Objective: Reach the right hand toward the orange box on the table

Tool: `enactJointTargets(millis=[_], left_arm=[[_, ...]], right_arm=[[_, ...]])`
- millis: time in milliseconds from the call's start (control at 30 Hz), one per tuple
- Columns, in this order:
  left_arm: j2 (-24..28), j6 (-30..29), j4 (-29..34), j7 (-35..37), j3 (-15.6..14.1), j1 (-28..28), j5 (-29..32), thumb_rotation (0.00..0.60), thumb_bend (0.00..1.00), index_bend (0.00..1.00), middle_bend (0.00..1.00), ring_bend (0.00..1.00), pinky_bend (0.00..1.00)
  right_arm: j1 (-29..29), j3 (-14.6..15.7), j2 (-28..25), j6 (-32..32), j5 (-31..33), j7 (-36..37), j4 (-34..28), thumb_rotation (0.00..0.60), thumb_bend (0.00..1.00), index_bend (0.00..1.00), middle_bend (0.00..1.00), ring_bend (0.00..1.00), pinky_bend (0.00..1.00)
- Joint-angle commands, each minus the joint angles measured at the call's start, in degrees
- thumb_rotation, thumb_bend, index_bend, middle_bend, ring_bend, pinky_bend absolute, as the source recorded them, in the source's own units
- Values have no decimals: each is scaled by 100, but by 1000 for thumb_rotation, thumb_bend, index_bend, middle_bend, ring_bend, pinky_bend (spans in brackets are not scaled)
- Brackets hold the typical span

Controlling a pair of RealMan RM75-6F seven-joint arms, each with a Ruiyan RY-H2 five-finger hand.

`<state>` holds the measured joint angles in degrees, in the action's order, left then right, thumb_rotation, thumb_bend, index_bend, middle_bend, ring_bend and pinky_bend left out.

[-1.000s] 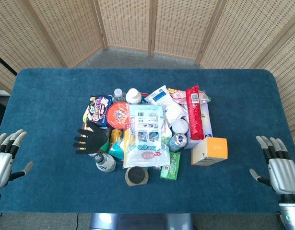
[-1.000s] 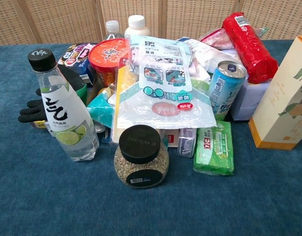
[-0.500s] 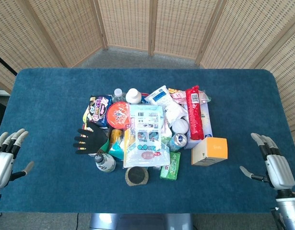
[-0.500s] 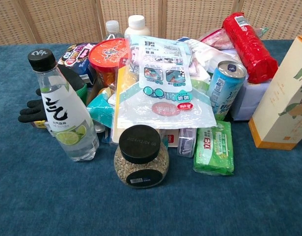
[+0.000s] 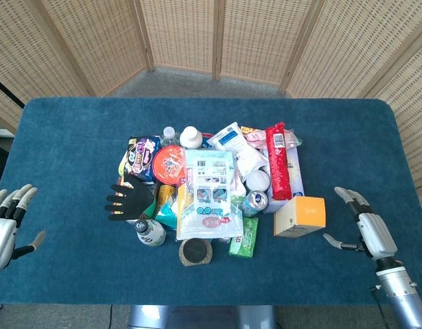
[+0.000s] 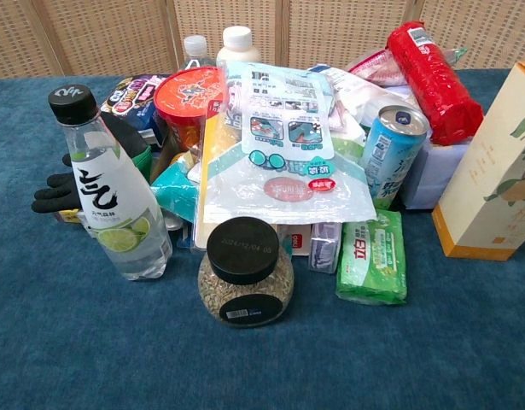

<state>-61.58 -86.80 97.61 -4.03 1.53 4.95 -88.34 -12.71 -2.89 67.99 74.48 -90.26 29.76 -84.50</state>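
Woven screens all around the back, and in front of them a desk (image 5: 73,123) with a soft blue cover. A big heap of stuff in the middle: a clear bottle (image 6: 113,201) with a black cap, a round jar (image 6: 245,273) of seeds, a flat plastic bag (image 6: 283,154), a blue can (image 6: 392,154), a green pack (image 6: 373,256), a long red pack (image 5: 278,161) and a black glove (image 5: 128,199). At the right edge of the heap, the orange box (image 5: 301,216), standing on the blue cover, touching or just beside the pale box behind it, with bare cover on its right side. Near that side, but not touching, the right robot hand (image 5: 365,229), wide and holding nothing, fingers apart and thumb poking toward the box. Far off by the left edge, the left robot hand (image 5: 5,229), also wide and holding nothing. Looks like thin card, with flat, smooth sides and sharp corners. Probably light, maybe partly hollow, so easy to tip or push into the heap, and easy to dent with a hard squeeze. Best spot to take hold: the two flat sides across from each other, thumb on one, fingers on the other, near the middle. A soft squeeze, not a hard one. Smooth card may slip a bit.
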Motion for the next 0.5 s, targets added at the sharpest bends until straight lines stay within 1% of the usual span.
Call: enactJointTargets(millis=[33,267,500], left_arm=[[8,-8,-2,-12,-5,-13,9,555,339,0,92,146,0],[3,-46,-54,38,9,-44,38,555,340,0,90,147,0],[-4,-70,-123,137,18,-78,79,556,339,0,88,146,0]], right_arm=[[-124,66,-72,-178,-67,166,-145,468,233,0,0,0,0],[-335,101,-209,-399,-123,533,-335,443,237,0,0,0,0],[-561,80,-164,-636,-88,680,-347,443,239,0,0,0,0]])
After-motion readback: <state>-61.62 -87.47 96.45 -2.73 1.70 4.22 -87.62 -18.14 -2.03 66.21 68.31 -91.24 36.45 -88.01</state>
